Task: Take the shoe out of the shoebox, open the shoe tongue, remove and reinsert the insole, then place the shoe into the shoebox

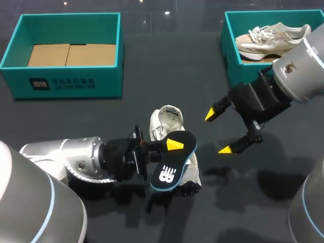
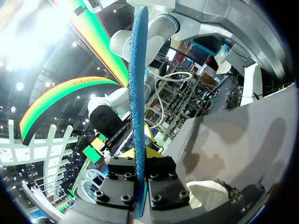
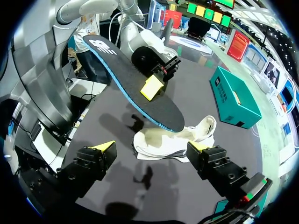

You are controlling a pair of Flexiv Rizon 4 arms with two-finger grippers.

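The dark surface (image 1: 152,76) carries two teal boxes well apart: the left box (image 1: 61,83) holds only cardboard (image 1: 71,54); the right box (image 1: 235,71) holds a second shoe (image 1: 273,38). Between them, nearer the robot, the shoe (image 1: 167,119) lies on the surface, out of either box, its opening facing up.

The left arm comes in level and its left fingers (image 1: 175,144) are clenched on the insole (image 1: 172,164), which the left wrist view shows edge-on, pinched from both sides. The insole is out of the shoe and held slanted well above it, clear of the shoe's collar. The right fingers (image 1: 226,149) are spread wide and grasp nothing; they hover just beside the shoe, on the right box's side.

The step in hand looks like the turn from removal to reinsertion: the insole is out and not yet back in. The next move likely calls for tipping the insole so its toe end points down into the opening, then sliding it forward along the sole; the free right fingers could pin the shoe or hold the tongue back, since a loose shoe may skid under the push. Boxing the shoe comes after; which box is meant I cannot tell.
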